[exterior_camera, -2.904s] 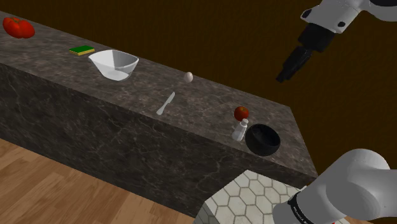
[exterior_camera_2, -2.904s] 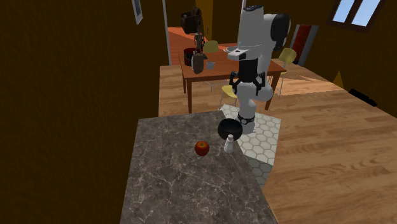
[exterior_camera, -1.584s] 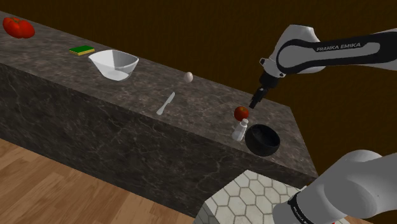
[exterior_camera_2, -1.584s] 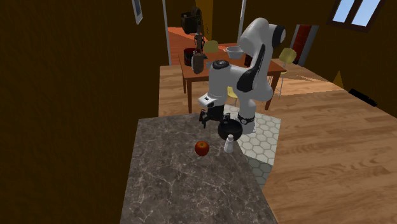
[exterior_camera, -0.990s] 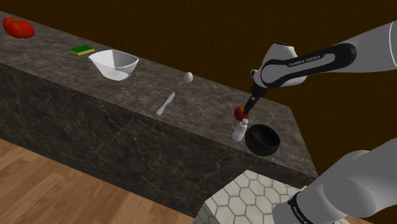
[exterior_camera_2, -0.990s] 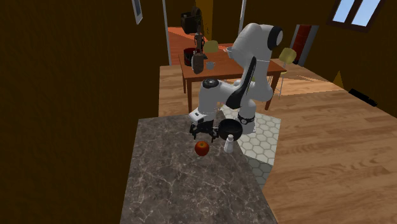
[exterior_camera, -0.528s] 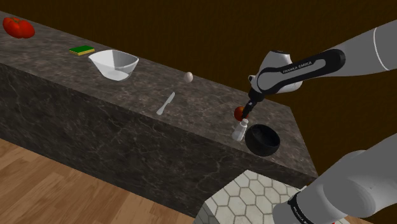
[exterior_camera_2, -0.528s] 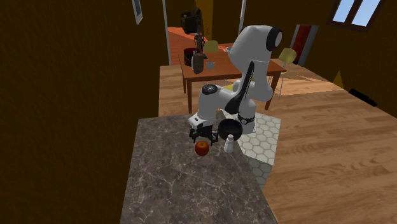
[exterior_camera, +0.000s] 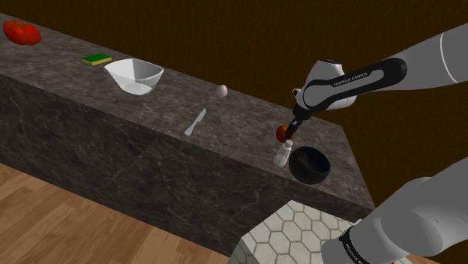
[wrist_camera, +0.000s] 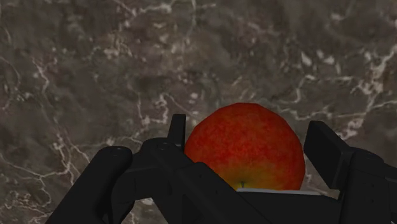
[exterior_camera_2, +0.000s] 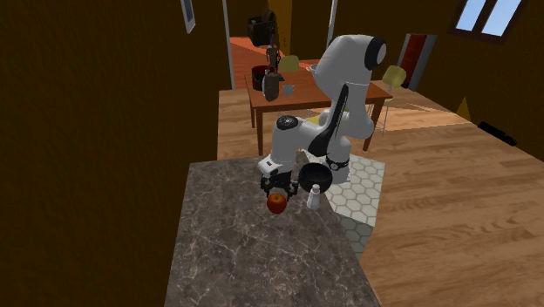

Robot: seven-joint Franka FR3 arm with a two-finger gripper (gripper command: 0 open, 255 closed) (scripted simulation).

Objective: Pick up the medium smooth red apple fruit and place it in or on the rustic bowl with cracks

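Red apple (wrist_camera: pixel 245 153): sits on the dark veined countertop (exterior_camera: pixel 225 120), near the black bowl (exterior_camera: pixel 310 174).
White shaker (exterior_camera: pixel 282 155): upright, just beside the bowl, close to the apple.
Gripper (wrist_camera: pixel 250 130): lowered over the apple, near the bowl.
Jaws: apart, one black finger on each side of the apple, not clamped on it.

White Franka arm (exterior_camera: pixel 352 75) folded forward and down; black tool (wrist_camera: pixel 247 127) vertical; fingers (wrist_camera: pixel 321 149) spread apart
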